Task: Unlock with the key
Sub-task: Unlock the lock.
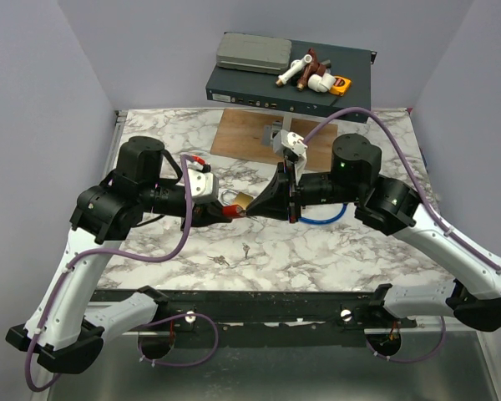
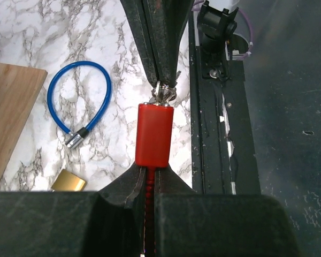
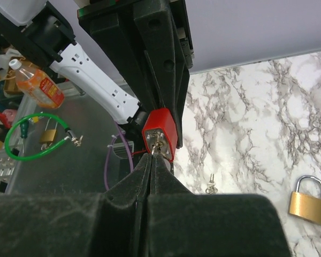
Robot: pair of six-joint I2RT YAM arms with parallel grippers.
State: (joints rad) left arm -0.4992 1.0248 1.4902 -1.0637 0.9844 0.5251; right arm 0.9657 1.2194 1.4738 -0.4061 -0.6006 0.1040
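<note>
Jaws opposed; padlock [image 2: 154, 135], keyway seemingly rightward

Robotics lab test cell. Two arms [image 1: 434, 242] are bolted to a black rail [image 1: 259, 305] along the near edge of a marble-print bench [image 1: 351, 251]. Plain lilac screens [image 1: 33, 125] box in the left, right and far edges. Purple cabling [image 1: 150, 260] is zip-tied along the links. Beyond the far edge sits a rack unit [image 1: 267, 90] with pipe fittings [image 1: 305, 73] and a tape measure [image 1: 341, 83] on top. Props are a lock set: red padlock [image 2: 154, 135], brass padlock [image 3: 308, 206], blue cable lock [image 2: 76, 136]. Past the bench edge: a green cable lock [image 3: 7, 140] and a bottle [image 3: 38, 85].
</note>
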